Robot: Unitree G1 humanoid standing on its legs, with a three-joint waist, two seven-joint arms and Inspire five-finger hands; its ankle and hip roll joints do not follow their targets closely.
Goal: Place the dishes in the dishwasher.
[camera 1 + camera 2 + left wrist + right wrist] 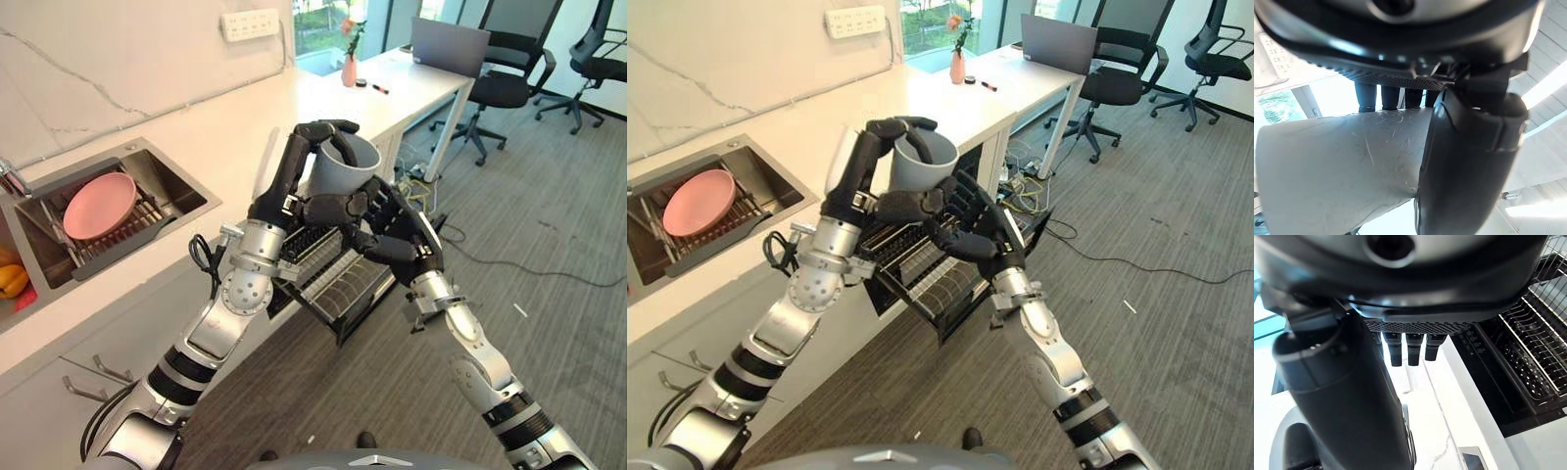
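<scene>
At the far left, a pink plate point(98, 205) lies on a rack in the sink point(181, 193), which is sunk into the white counter point(245, 117). Toward the middle, the left hand point(294, 171) is raised above the counter's front edge with its fingers and thumb curled round a grey cup point(343, 166); the fingers hook over the cup's rim while the thumb presses its side, as the left wrist view shows close up. The cup is upright, slightly tilted, and hangs over the pulled-out dishwasher rack point(338, 274), well clear of its wires. Just right of the cup, the right hand point(387, 230) sits under and beside it, fingers spread and reaching toward the cup's base; I cannot tell whether they touch it. Behind the cup stands a pink vase point(349, 69), and farther right a laptop point(449, 45) and office chairs point(509, 78).
</scene>
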